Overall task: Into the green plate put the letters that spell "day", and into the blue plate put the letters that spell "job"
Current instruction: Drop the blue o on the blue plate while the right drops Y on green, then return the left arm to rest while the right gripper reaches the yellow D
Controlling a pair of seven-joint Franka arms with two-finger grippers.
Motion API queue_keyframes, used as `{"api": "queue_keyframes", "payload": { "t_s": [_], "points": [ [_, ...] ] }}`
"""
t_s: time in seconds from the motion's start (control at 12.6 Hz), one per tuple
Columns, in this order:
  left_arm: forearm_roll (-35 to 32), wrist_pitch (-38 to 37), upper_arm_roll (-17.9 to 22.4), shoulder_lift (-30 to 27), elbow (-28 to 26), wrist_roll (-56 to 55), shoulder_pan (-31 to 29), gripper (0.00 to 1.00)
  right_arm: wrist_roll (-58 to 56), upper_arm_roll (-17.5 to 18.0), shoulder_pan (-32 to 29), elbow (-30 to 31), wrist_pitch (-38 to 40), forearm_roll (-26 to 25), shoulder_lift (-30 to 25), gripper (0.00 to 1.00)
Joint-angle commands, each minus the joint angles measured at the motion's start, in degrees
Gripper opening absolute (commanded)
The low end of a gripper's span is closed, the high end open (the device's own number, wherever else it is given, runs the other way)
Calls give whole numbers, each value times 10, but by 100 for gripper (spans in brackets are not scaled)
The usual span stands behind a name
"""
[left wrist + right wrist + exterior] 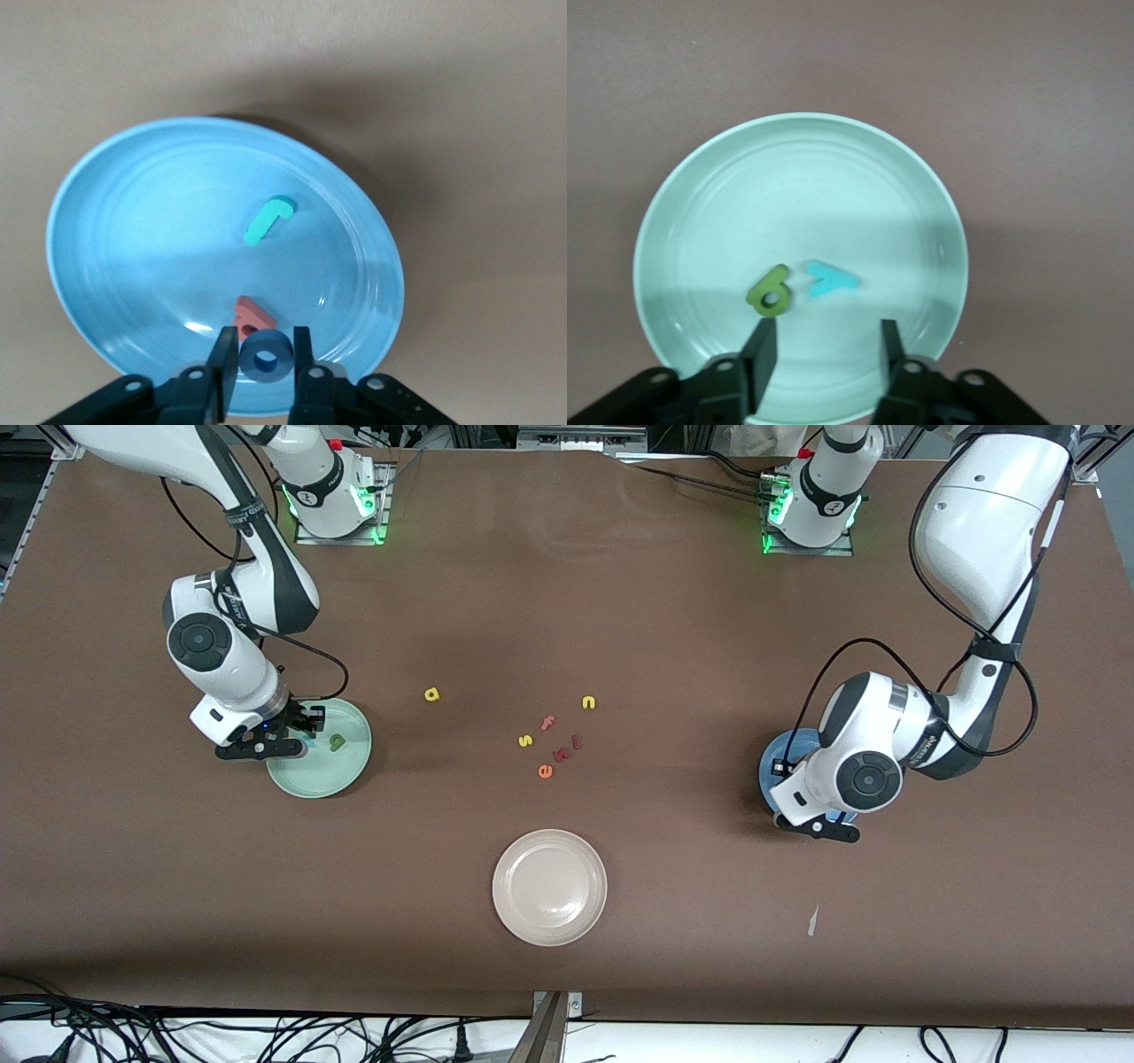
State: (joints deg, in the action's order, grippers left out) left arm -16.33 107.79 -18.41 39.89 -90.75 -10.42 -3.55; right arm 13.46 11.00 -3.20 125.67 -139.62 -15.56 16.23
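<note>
The green plate [319,790] [656,230] lies at the right arm's end of the table. In it are the dark green d [337,741] [769,290] and the light blue y [831,280]. My right gripper [275,740] [827,329] hangs low over that plate, open and holding nothing. The yellow a [431,694] lies on the bare table toward the middle. The blue plate [784,748] [71,221] holds the teal j [267,220] and the pinkish-red b [252,315]. My left gripper [819,828] [264,341] is just over the blue plate, shut on the blue ring o [267,355].
A cream-white plate [549,886] sits nearer the front camera at the middle. Loose letters cluster mid-table: a yellow n [588,702], a yellow s [524,740], an orange e [545,771] and some red ones [560,755]. A white scrap [812,921] lies near the blue plate.
</note>
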Motion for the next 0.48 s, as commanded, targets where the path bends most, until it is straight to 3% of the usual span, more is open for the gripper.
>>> {"api": "queue_keyframes", "payload": {
  "t_s": [0.0, 0.24, 0.4],
  "points": [
    [19, -4, -8, -3, -3, 9, 5, 100, -2, 20, -8, 16, -4, 23, -15, 77],
    [20, -4, -9, -10, 7, 12, 3, 100, 83, 66, -6, 12, -7, 47, -6, 77],
    [20, -6, -21, -45, 22, 10, 3, 100, 171, 108, -5, 13, -10, 47, -5, 77]
  ]
}}
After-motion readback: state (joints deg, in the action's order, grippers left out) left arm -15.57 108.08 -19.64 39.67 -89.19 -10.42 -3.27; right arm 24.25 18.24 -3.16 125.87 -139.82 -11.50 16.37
